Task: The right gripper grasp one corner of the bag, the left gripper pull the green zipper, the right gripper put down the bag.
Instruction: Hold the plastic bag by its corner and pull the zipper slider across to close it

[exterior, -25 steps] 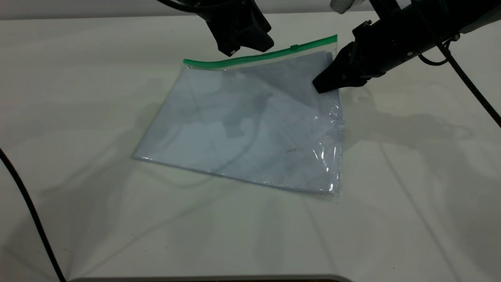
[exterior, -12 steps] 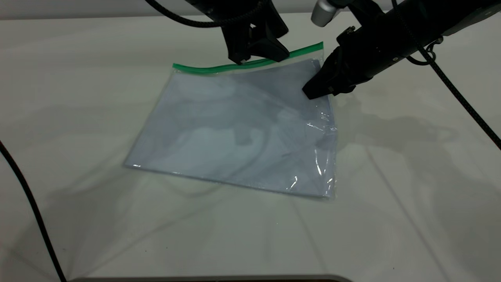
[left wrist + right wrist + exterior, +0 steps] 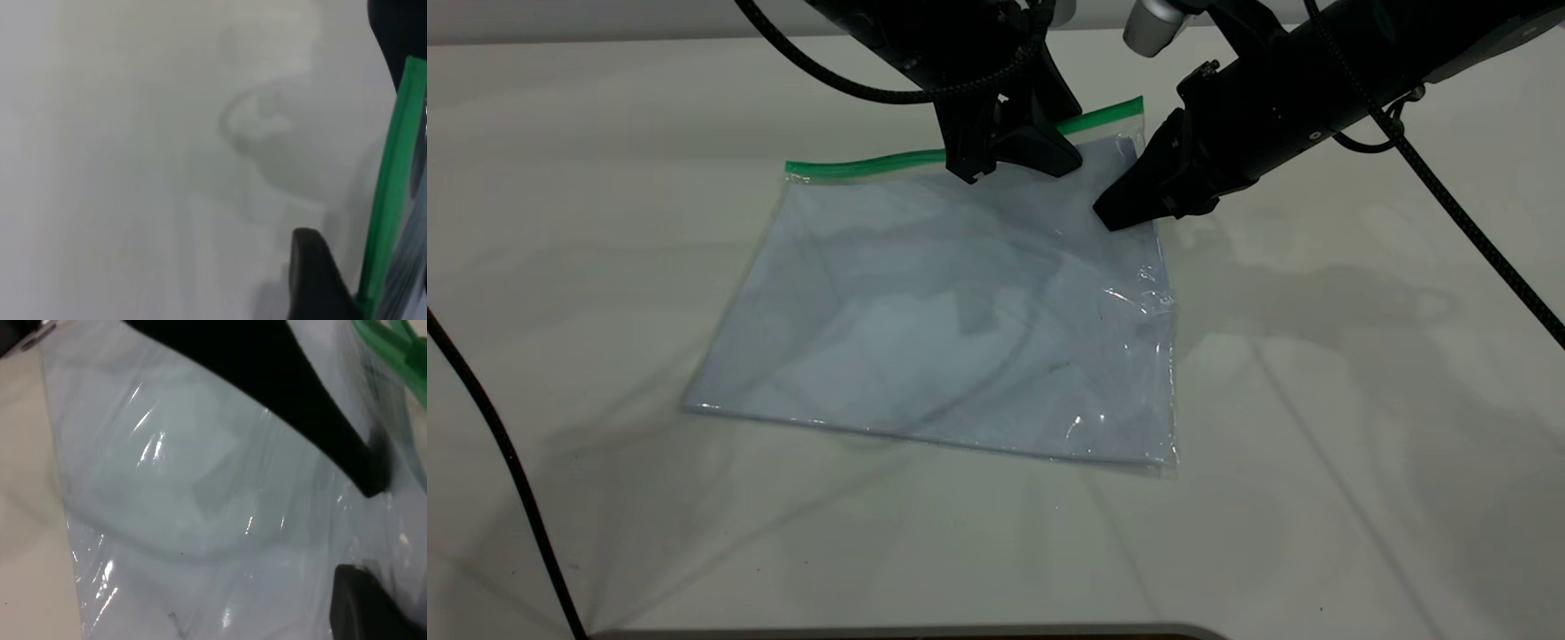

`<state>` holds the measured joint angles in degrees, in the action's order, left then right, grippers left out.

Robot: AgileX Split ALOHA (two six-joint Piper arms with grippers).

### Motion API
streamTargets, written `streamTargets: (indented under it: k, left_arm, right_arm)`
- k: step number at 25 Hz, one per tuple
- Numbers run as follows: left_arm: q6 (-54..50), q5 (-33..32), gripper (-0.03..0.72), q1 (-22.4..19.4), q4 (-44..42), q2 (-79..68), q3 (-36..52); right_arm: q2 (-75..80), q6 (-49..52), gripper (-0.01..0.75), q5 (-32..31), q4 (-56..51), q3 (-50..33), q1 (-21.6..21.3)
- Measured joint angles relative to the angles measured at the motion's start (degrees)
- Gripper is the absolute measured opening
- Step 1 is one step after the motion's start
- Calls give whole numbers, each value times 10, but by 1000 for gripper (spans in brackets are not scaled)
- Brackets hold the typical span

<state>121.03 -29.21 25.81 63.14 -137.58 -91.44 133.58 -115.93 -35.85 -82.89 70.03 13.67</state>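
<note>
The bag (image 3: 943, 329), clear with white sheets inside, is held with its far side raised off the table, its green zipper (image 3: 863, 164) along the far edge. My right gripper (image 3: 1116, 212) is shut on the bag near its far right corner, which is slightly raised. In the right wrist view the bag (image 3: 187, 487) runs between its jaws (image 3: 363, 533). My left gripper (image 3: 1014, 164) sits over the middle of the zipper, jaws apart astride it, hiding the slider tab. In the left wrist view one of its fingers (image 3: 313, 280) lies beside the green strip (image 3: 390, 187).
A white table (image 3: 1316, 444) lies all around the bag. A black cable (image 3: 507, 462) runs along the left edge. Another cable (image 3: 1467, 222) hangs from the right arm. The table's near edge (image 3: 907, 633) is at the bottom.
The right gripper has dragged the bag to the left. The left gripper has moved from beyond the far edge to over the zipper, covering the slider tab.
</note>
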Motion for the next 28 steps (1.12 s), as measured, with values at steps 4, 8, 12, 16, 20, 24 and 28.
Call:
streamTargets:
  k: [4, 8, 12, 16, 20, 24, 28]
  left_arm:
    - [0, -2, 322, 0, 0, 0, 0]
    - [1, -4, 172, 0, -2, 0, 0]
    - [1, -2, 68, 0, -3, 0, 0]
    - [1, 17, 56, 0, 0, 0, 0]
    - [1, 33, 56, 0, 5, 0, 0]
    - [2, 42, 56, -1, 13, 0, 0]
    - [2, 43, 56, -8, 16, 0, 0]
  right_arm:
    - [0, 0, 35, -1, 0, 0, 0]
    - [0, 1, 35, -1, -1, 0, 0]
    - [0, 7, 35, -10, -9, 0, -1]
    - [0, 14, 35, -27, -21, 0, -8]
    - [0, 18, 35, -50, -31, 0, -25]
    - [0, 19, 35, -86, -40, 0, -52]
    - [0, 19, 35, -122, -44, 0, -80]
